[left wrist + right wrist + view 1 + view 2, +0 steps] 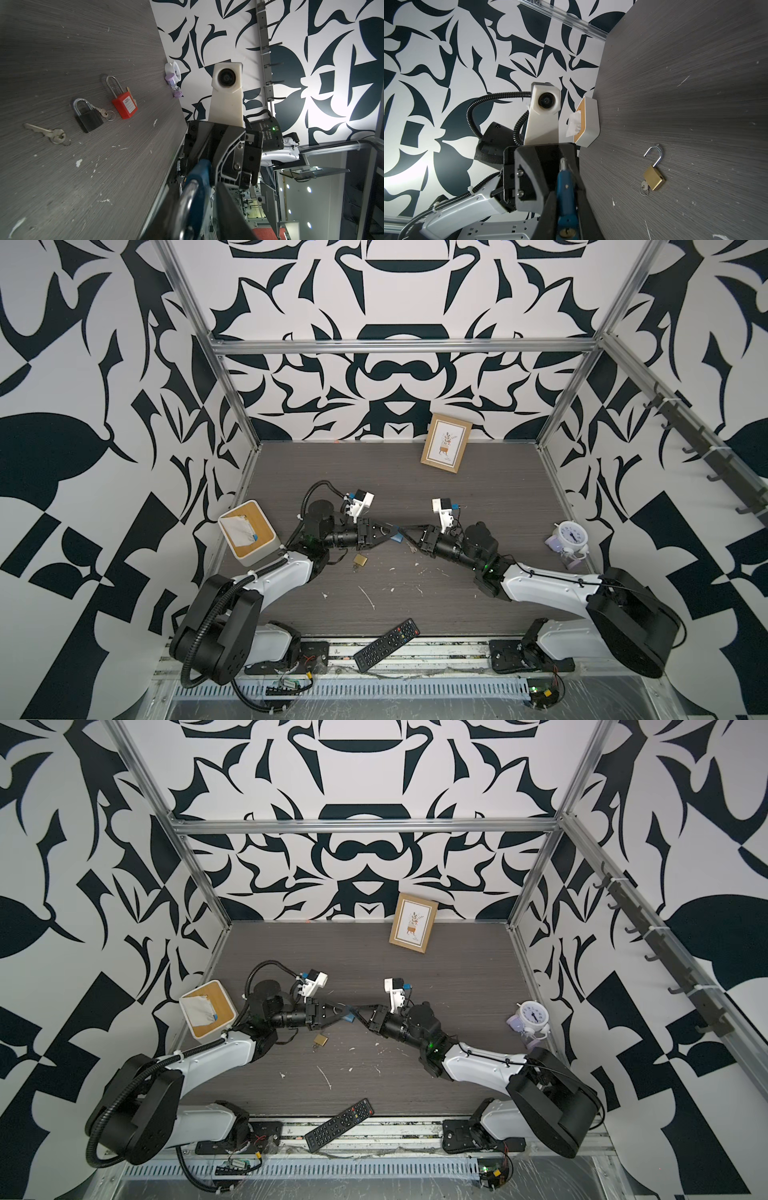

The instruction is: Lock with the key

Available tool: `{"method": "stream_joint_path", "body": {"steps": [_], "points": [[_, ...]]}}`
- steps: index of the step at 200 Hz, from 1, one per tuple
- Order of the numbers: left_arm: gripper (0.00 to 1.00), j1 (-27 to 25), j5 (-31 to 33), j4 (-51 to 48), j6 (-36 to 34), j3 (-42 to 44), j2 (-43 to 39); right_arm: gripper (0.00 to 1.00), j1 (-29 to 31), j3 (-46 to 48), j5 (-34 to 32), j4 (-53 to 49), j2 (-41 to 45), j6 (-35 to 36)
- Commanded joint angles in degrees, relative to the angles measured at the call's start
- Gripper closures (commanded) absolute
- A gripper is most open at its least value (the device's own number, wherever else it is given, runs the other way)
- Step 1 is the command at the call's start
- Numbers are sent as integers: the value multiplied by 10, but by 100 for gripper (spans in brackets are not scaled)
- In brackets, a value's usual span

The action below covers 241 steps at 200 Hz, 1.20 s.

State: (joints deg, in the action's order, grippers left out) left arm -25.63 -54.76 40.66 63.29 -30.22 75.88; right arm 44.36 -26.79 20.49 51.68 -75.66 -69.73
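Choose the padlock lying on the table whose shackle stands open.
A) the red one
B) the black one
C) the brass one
C: in the right wrist view the brass padlock lies with one end of its shackle swung free of the body.

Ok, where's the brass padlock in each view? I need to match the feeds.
Top view: brass padlock lies on the table, left of centre, right of the tissue box.
Top view: brass padlock, likewise right of the tissue box.
Left wrist: not in it.
Right wrist: brass padlock on the table nearer than the tissue box, shackle open.
Shared landmark: the tissue box, in every view but the left wrist.
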Motion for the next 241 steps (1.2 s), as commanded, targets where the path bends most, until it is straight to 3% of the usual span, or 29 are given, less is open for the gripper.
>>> {"method": "stream_joint_path", "body": {"steps": [1, 14, 39, 66, 124, 200, 241], "points": [[0, 9, 44, -9, -16, -10, -22, 100, 6, 11, -38, -2, 26, -9], [1, 26, 97, -82, -43, -3, -66, 100, 10, 17, -87, -41, 34, -11], [1, 36, 255, -270, -97, -8, -157, 100, 33, 16, -196, -103, 40, -1], [1, 37, 334, -369, -131, -20, -218, 100, 58, -6, -289, -121, 1, -3], [1, 38, 306, -421, -170, -26, -236, 100, 95, -74, -396, -130, -139, -45], [0, 38, 301, -431, -181, -13, -252, 100, 99, -94, -415, -182, -211, -100], [1, 38, 317, -475, -207, -21, -268, 80, 100, -67, -415, -169, -220, -126]]}}
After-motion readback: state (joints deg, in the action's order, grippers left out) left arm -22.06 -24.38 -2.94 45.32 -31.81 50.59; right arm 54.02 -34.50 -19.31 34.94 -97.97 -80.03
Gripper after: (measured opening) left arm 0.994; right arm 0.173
